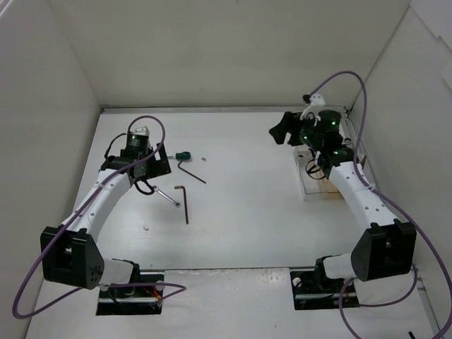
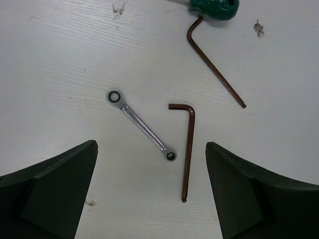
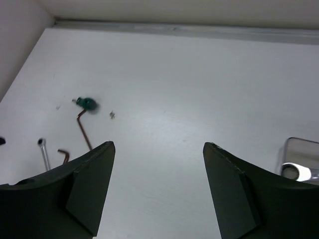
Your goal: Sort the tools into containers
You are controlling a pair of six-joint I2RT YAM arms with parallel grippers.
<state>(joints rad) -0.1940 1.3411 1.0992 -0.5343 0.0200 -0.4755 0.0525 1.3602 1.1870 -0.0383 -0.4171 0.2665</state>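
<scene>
My left gripper point(image 1: 146, 182) is open and empty, hovering over the tools on the white table. In the left wrist view, the silver wrench point(image 2: 142, 124) and a dark L-shaped hex key point(image 2: 188, 149) lie between and just ahead of its open fingers point(image 2: 65, 184). A second hex key point(image 2: 214, 64) and the green-handled screwdriver point(image 2: 214, 7) lie farther off. From above I see the wrench point(image 1: 168, 195), both hex keys point(image 1: 184, 203) point(image 1: 191, 173) and the screwdriver point(image 1: 183, 155). My right gripper point(image 1: 281, 131) is open and empty, raised beside a clear container point(image 1: 318, 194). The pliers are not in view.
A small worn mark on the table lies right of the screwdriver. White walls enclose the table on the left, back and right. The right arm covers most of the container; its corner point(image 3: 299, 159) shows in the right wrist view with something white inside.
</scene>
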